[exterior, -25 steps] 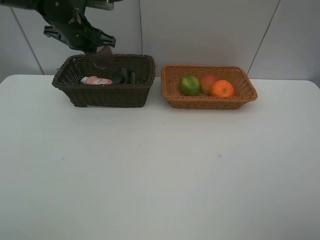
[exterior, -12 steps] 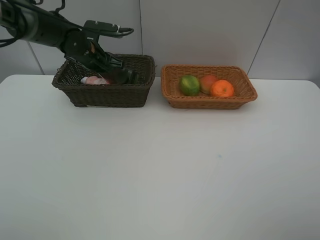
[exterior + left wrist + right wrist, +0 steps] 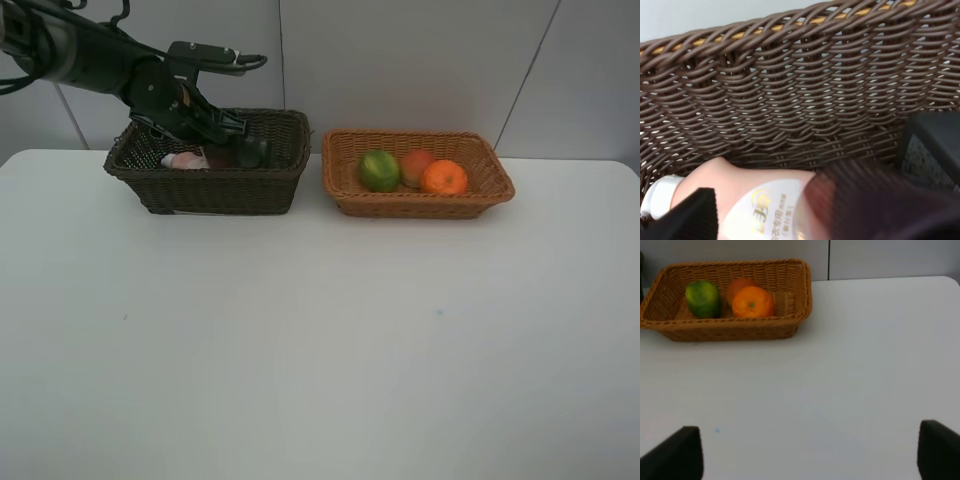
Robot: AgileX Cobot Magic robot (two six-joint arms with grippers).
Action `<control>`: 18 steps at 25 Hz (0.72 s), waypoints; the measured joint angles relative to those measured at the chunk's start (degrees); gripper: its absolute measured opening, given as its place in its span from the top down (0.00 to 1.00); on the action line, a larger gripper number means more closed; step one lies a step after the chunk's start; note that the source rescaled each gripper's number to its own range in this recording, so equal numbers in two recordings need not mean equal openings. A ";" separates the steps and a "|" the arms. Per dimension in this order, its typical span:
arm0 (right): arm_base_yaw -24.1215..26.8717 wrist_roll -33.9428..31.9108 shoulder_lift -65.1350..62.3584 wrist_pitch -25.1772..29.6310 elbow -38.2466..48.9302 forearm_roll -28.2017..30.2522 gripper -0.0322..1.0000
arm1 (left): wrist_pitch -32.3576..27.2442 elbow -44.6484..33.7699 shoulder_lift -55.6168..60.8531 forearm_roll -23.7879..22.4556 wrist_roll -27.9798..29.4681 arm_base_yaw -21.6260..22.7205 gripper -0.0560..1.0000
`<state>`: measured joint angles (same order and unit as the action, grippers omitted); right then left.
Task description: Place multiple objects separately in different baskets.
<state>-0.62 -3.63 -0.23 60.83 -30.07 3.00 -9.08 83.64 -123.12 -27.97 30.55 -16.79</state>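
Left arm's jaws now apart inside dark woven basket (image 3: 210,190), smooth pink bottle (image 3: 750,200) beneath, right jaws apart.

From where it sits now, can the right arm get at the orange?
Probably yes. The orange lies on top in the open tan basket, beside the peach. The right gripper is open, with only bare table between it and the basket. The left arm is away at the dark basket.

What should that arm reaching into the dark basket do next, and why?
Probably lift straight up out of the dark basket. The left gripper looks open, the purplish cup lies beside the pink bottle, and three fruits sit in the tan basket.
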 joint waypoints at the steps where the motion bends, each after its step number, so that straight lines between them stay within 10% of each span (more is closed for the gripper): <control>1: 0.00 0.00 0.00 0.00 0.00 0.00 0.10 | -0.72 0.00 0.34 0.05 0.00 0.00 0.01; 10: 0.00 0.00 0.00 0.00 0.00 0.00 0.10 | -14.49 -1.45 12.42 2.95 0.04 -0.05 0.00; 18: 0.00 0.00 0.00 0.00 0.00 0.00 0.10 | -24.23 -19.59 37.38 9.72 -3.61 3.12 0.00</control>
<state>-0.62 -3.63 -0.23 60.83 -30.07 3.00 -33.31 64.06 -85.74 -18.24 26.94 -13.67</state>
